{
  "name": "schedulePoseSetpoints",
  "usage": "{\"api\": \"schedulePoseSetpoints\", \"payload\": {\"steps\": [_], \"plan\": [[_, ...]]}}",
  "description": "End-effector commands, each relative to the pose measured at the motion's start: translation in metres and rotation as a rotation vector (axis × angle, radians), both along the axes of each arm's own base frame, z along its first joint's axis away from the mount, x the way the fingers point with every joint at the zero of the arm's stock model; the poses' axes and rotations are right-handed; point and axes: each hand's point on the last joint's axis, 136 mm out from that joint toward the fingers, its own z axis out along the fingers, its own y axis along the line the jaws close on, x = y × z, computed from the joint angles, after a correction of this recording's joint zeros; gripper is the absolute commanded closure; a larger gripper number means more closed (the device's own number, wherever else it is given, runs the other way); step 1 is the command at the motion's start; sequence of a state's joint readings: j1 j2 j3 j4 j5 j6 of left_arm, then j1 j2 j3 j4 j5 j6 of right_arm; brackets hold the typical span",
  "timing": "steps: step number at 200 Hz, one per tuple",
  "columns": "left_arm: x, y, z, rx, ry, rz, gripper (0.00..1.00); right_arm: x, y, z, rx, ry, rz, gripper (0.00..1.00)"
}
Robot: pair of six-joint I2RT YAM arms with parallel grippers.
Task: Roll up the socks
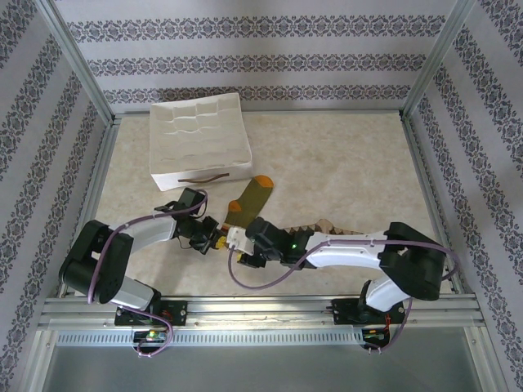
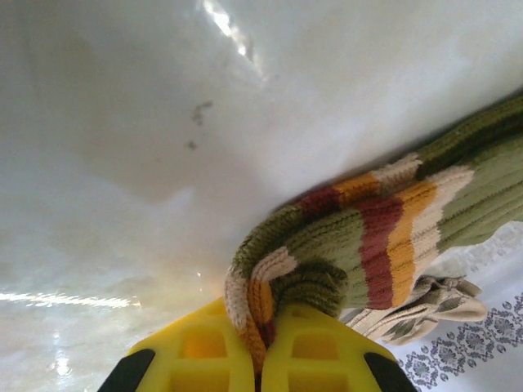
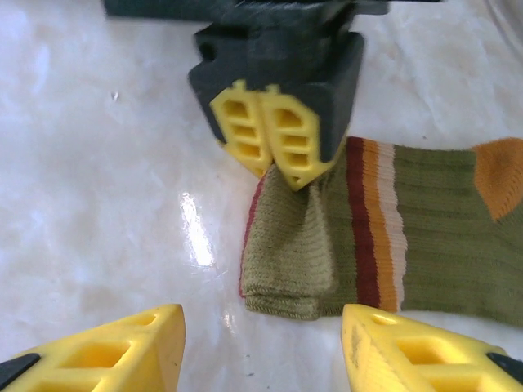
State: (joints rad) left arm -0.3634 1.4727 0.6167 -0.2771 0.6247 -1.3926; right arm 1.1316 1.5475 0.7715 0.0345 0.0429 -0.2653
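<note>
The olive green sock [image 1: 248,202] lies flat on the table, orange toe [image 1: 262,181] pointing to the back. Its striped cuff end is folded over [image 3: 290,253]. My left gripper [image 2: 261,331] is shut on that folded cuff, the knit [image 2: 351,237] pinched between the yellow fingers. The right wrist view shows the same pinch, the left gripper [image 3: 274,159] at the fold's far edge. My right gripper [image 3: 261,339] stands open just short of the fold, one finger on each side. The argyle sock [image 1: 327,226] lies right of them, partly under the right arm.
A white divided organizer box [image 1: 200,135] with a brown handle stands at the back left. The two arms meet close together near the front middle of the table. Metal frame rails [image 1: 261,309] run along the near edge.
</note>
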Motion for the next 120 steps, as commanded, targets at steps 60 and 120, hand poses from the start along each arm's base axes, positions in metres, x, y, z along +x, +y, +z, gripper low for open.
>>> {"api": "schedulePoseSetpoints", "payload": {"steps": [60, 120], "plan": [[-0.007, 0.019, -0.011, 0.021, 0.124, 0.033, 1.0, 0.026, 0.031, -0.029, -0.178, -0.224, 0.067, 0.54], [-0.005, 0.018, -0.008, 0.004, 0.118, 0.029, 1.0, 0.043, 0.025, -0.054, -0.227, -0.175, 0.014, 0.8]]}}
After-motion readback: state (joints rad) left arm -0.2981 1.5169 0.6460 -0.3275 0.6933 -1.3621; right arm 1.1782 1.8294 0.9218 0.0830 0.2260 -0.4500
